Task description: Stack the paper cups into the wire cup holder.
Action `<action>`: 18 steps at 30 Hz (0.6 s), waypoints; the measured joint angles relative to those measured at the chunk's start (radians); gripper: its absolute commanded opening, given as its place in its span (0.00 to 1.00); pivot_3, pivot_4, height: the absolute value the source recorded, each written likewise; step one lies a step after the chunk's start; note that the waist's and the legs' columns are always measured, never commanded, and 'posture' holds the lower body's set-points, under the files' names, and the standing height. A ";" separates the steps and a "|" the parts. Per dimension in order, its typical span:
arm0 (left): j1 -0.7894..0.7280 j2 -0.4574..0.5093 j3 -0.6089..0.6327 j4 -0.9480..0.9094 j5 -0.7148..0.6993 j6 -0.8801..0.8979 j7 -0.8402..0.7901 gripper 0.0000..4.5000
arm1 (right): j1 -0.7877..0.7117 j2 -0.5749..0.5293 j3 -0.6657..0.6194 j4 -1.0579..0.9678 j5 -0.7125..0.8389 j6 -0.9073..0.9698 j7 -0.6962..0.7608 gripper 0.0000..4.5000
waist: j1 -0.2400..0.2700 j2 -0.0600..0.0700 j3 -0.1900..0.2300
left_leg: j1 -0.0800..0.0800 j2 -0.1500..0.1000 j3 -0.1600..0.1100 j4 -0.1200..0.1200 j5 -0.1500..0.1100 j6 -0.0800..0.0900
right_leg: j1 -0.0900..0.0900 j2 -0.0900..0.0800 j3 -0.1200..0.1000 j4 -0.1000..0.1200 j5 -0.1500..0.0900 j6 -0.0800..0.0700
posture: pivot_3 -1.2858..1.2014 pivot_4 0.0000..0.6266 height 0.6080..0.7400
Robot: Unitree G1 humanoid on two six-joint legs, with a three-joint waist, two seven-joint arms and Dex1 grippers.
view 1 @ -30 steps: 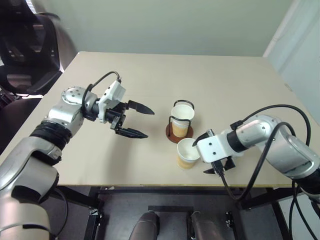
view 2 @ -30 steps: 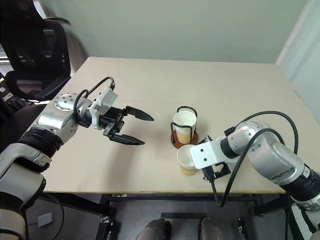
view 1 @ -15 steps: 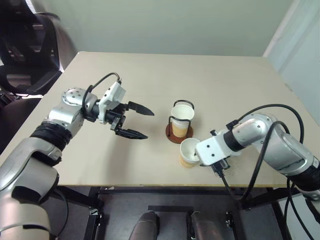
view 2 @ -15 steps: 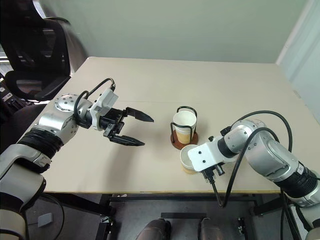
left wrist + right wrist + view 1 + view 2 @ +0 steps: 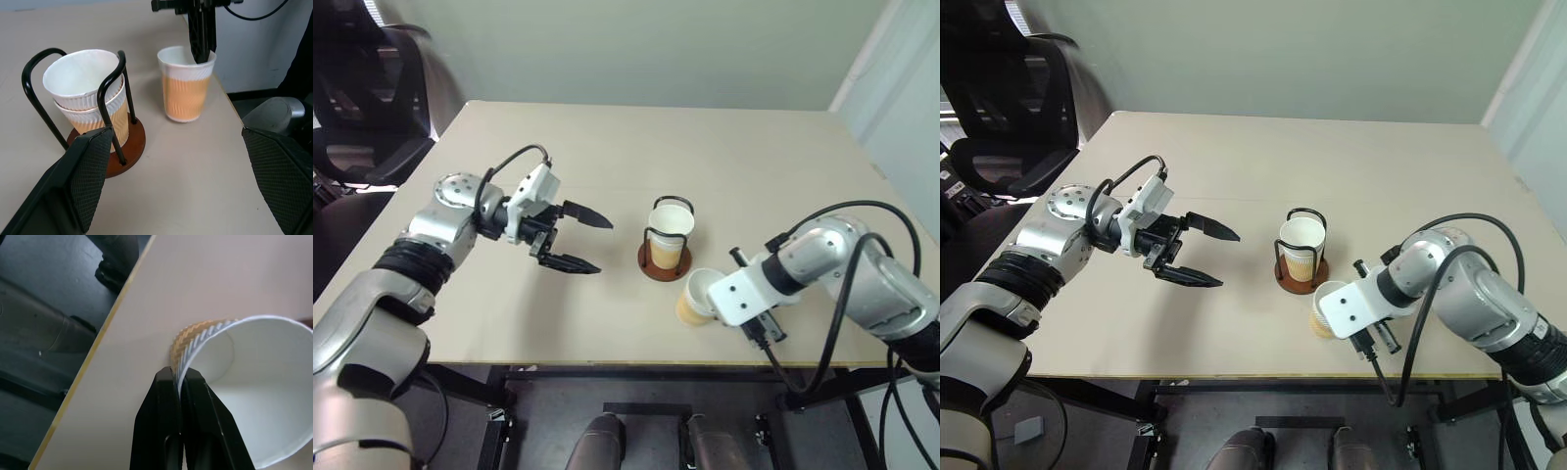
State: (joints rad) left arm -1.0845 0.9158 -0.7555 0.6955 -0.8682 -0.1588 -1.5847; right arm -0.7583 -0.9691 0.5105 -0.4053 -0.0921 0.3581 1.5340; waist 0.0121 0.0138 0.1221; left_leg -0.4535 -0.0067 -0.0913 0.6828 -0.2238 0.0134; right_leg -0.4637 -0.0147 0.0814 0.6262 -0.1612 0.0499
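Nearest the front edge of the table (image 5: 607, 338), at about five o'clock from the table's middle, the right gripper (image 5: 178, 382) has its two black fingers pinched tight on the wall of a loose paper cup (image 5: 697, 296), one finger inside the white lining and one outside on the tan side, just below the rolled rim. From the left wrist camera that cup (image 5: 186, 83) looks upright with its base at the table, while from overhead it seems to lean a little toward the gripper; whether it is fully resting or slightly lifted I cannot tell. Just behind it, toward eleven o'clock and close but not touching, stands the wire cup holder (image 5: 658, 235) on its round reddish-brown base (image 5: 132, 149). Two paper cups (image 5: 88, 93) already sit nested inside the black loops, the upper one's white rim rising above the lower one's and near the tops of the loops. Out at nine o'clock from the holder, well apart from it, the left gripper (image 5: 578, 238) hangs above the tabletop with its fingers spread wide and nothing between them, their tips pointing toward the holder. Farther back, past the table's left corner at ten o'clock, a black office chair (image 5: 367, 98) stands against the pale wall.
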 measured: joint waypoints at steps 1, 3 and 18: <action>-0.001 -0.001 0.000 0.006 0.001 -0.001 0.000 1.00 | -0.002 -0.015 -0.014 0.013 0.010 -0.004 0.009 0.01 | 0.000 0.000 0.000 | 0.000 0.000 0.000 0.000 0.000 0.000 | 0.000 0.000 0.000 0.000 0.000 0.000 | 0.52 0.24 1.00; -0.001 -0.001 0.000 0.013 0.002 -0.001 0.000 1.00 | -0.024 -0.043 -0.044 0.043 0.029 -0.005 0.029 0.01 | -0.001 0.000 0.000 | 0.000 0.000 0.000 0.000 0.000 0.000 | 0.000 0.000 0.000 0.000 0.000 0.000 | 0.52 0.24 1.00; -0.030 -0.040 0.103 0.083 0.003 0.013 0.000 1.00 | -0.375 -0.077 -0.183 0.253 0.138 0.065 0.076 0.01 | -0.002 0.000 0.000 | 0.000 0.000 0.000 -0.003 0.000 -0.001 | -0.003 0.000 0.000 0.000 -0.002 -0.003 | 0.52 0.24 1.00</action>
State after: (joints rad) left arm -1.1150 0.8757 -0.6528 0.7789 -0.8651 -0.1458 -1.5849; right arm -1.1338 -1.0459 0.3275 -0.1528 0.0462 0.4234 1.6101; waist 0.0105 0.0139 0.1222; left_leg -0.4539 -0.0064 -0.0915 0.6798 -0.2242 0.0127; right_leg -0.4662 -0.0146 0.0813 0.6262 -0.1630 0.0474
